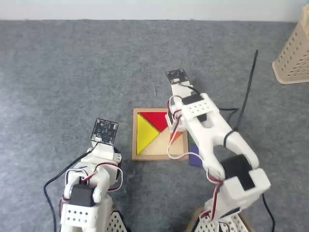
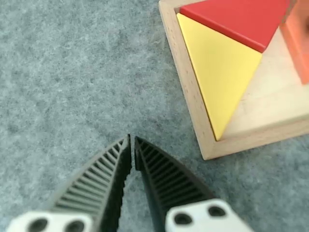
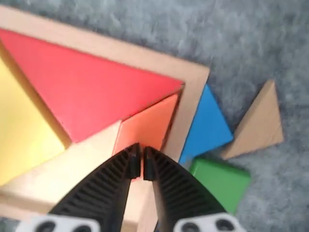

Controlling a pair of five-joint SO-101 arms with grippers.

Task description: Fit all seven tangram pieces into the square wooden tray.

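the wooden tray [image 1: 159,157] sits mid-frame on the table. the right claw [image 3: 139,162], clenched and empty, rests on the orange piece [image 3: 147,128], probably seating it. next likely needs opening for the blue piece [image 3: 207,125] just outside. the left claw [image 2: 132,145] is clenched and empty.

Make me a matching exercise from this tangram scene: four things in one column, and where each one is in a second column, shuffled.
Things
1. red triangle
2. blue piece
3. plain wooden triangle
4. left end effector

Places
A. on the carpet, lying off from the tray wall
B. above bare carpet, near a corner of the tray
C. inside the tray
D. on the carpet, right against the tray's outer wall

Pairs: 1-C, 2-D, 3-A, 4-B
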